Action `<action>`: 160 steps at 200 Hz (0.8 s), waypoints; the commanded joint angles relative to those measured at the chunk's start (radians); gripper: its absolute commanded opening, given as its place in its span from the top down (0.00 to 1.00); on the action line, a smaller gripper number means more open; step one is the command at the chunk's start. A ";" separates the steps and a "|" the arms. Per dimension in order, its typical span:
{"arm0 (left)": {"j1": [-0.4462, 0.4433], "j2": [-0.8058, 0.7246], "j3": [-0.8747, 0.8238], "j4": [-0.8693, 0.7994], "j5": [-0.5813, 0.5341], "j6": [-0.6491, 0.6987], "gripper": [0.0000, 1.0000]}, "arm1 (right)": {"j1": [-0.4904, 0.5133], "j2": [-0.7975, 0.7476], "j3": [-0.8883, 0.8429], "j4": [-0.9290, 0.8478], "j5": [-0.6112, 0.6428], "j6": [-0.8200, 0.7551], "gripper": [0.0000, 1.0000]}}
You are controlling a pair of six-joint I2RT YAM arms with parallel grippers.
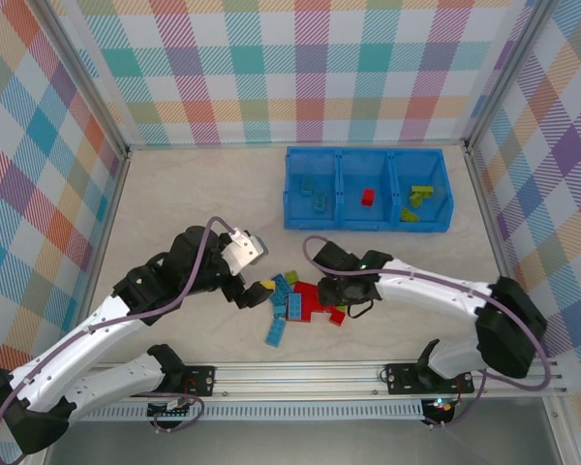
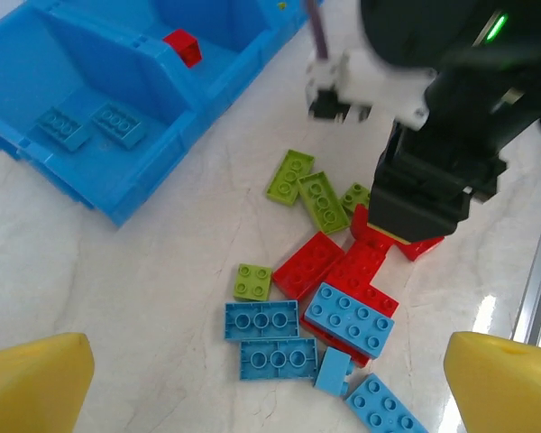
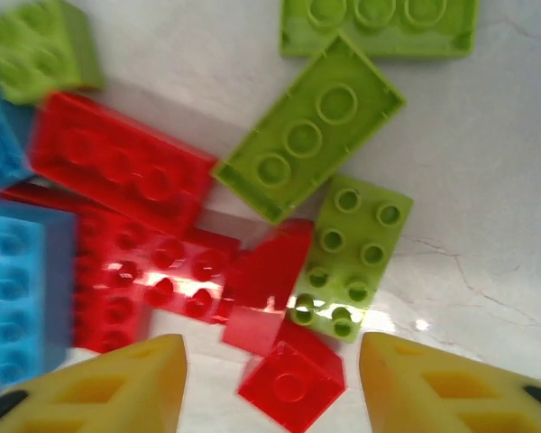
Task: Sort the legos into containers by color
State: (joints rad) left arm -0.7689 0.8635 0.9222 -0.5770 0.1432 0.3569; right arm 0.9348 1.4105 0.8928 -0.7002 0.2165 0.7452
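**Desk:** What is the right hand doing over the pile?

**Field:** The right hand [image 3: 270, 383] sits low over the legos [image 1: 295, 302], which are heaped on the tabletop [image 1: 194, 203] close to the arms and well apart from the blue bin [image 1: 368, 222]. Its yellow fingers [image 3: 117, 388] stand either side of a small red brick [image 3: 293, 388]. A gap shows on both sides, so it is bracketing the brick, not pinching it.

**Desk:** And the left?

**Field:** The left hand [image 2: 270, 397] hangs spread wide above the same heap, holding nothing.

**Desk:** How will that brick take a grip?

**Field:** It looks light, rigid and glossy. It should not crush, but the smooth walls could slip out of a skewed squeeze. It lies corner-on to the fingers, against a tilted red piece [image 3: 266, 284] and just beside a lime rectangle [image 3: 352, 253]. The sound hold is probably across two flat opposite side walls, low down, not on the studs or corners. A slight wrist turn would likely square it up.

**Desk:** Where does it belong?

**Field:** In the middle compartment, where a red block [image 1: 367, 198] lies. Blue pieces sit in the left one and lime in the right.
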 commanded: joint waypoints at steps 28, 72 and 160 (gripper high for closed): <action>0.002 -0.022 -0.069 -0.017 -0.032 0.095 0.00 | 0.030 0.097 0.017 0.000 0.093 0.092 0.57; 0.003 -0.014 -0.081 -0.034 -0.047 0.115 0.00 | 0.035 0.131 0.038 0.061 0.037 0.082 0.60; 0.002 -0.022 -0.102 -0.038 -0.054 0.131 0.00 | 0.056 0.152 0.068 0.121 0.019 0.079 0.59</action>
State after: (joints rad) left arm -0.7689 0.8494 0.8299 -0.6025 0.0948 0.4694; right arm 0.9821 1.5448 0.9329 -0.6064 0.2447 0.8158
